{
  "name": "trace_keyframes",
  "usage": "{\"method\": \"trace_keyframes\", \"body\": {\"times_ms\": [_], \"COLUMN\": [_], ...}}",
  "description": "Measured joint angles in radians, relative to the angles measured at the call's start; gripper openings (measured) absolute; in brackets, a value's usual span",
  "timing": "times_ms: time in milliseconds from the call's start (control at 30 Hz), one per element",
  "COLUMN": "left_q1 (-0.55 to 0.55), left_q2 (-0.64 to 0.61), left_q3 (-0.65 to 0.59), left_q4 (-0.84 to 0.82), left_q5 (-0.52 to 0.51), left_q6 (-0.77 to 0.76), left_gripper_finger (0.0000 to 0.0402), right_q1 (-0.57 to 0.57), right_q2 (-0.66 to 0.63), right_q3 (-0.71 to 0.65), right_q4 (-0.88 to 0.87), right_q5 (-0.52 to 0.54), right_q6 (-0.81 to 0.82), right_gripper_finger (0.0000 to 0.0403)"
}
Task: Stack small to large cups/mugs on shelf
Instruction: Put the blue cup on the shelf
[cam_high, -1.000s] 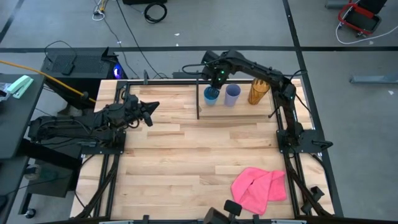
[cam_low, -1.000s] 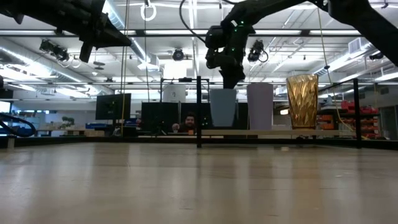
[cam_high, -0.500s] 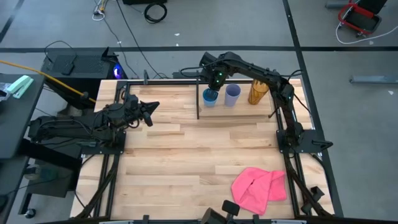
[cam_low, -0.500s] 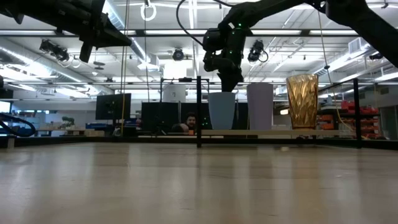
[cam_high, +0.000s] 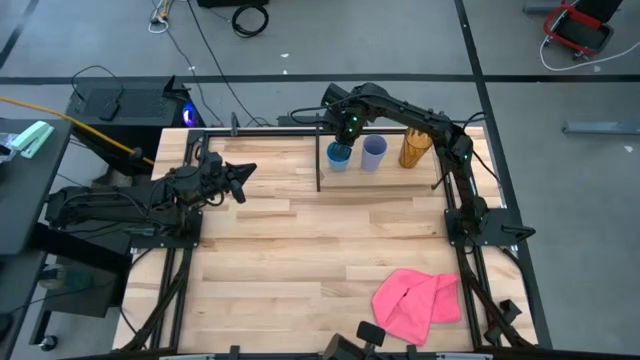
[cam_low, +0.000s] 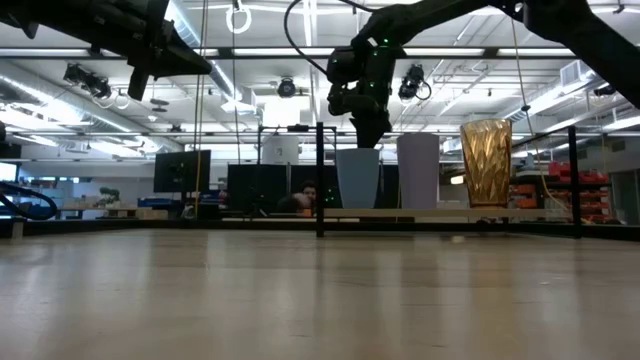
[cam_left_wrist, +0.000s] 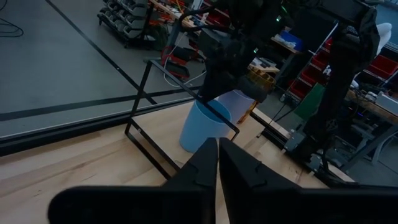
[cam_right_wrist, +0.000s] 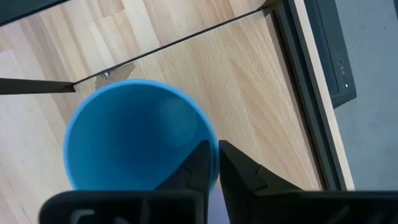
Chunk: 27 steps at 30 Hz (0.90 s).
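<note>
The short blue cup (cam_high: 339, 156) stands upright at the far end of the wooden shelf (cam_high: 390, 182), just right of the thin black divider post (cam_high: 319, 165). The pale lavender cup (cam_high: 373, 152) and the amber cup (cam_high: 415, 147) stand to its right in a row. My right gripper (cam_right_wrist: 213, 163) is above the blue cup and shut on it. In the low view the blue cup's (cam_low: 357, 178) base is level with the lavender cup's (cam_low: 418, 170) base. My left gripper (cam_left_wrist: 217, 152) is shut and empty, held high over the table's left side (cam_high: 240, 178). My right gripper pinches the blue cup's rim (cam_right_wrist: 211, 146) on its lavender-cup side, one finger inside the cup and one outside. The fingers come from above, pointing down. The cup is upright, its base at the shelf top (cam_low: 357, 209); whether it rests there I cannot tell.
A crumpled pink cloth (cam_high: 417, 303) lies near the table's near right corner. The black frame runs along the far and side edges (cam_high: 260, 130). A person (cam_low: 307, 195) shows in the room behind the table. Bare wood lies across the table's middle (cam_high: 320, 240).
My right gripper has gone down a little and slightly toward the divider post with the blue cup, which has stayed upright and come down to the level of the other cups' bases. In the last half second it has kept still.
</note>
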Motion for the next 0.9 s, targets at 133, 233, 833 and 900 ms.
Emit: {"method": "trace_keyframes", "body": {"times_ms": [133,233,833,900], "left_q1": [0.000,0.000,0.000,0.000], "left_q2": [0.000,0.000,0.000,0.000], "left_q3": [0.000,0.000,0.000,0.000], "left_q4": [0.000,0.000,0.000,0.000], "left_q5": [0.000,0.000,0.000,0.000], "left_q6": [0.000,0.000,0.000,0.000], "left_gripper_finger": [0.0010,0.0007,0.0008,0.0008], "right_q1": [0.000,0.000,-0.005,-0.005], "right_q2": [0.000,0.000,-0.003,-0.010], "right_q3": [0.000,0.000,0.000,0.001], "right_q4": [0.005,0.005,0.002,0.003], "right_q5": [0.000,0.000,0.001,0.007], "right_q6": [0.000,0.000,0.004,0.005], "right_gripper_finger": [0.0046,0.0046,0.0048,0.0048]}}
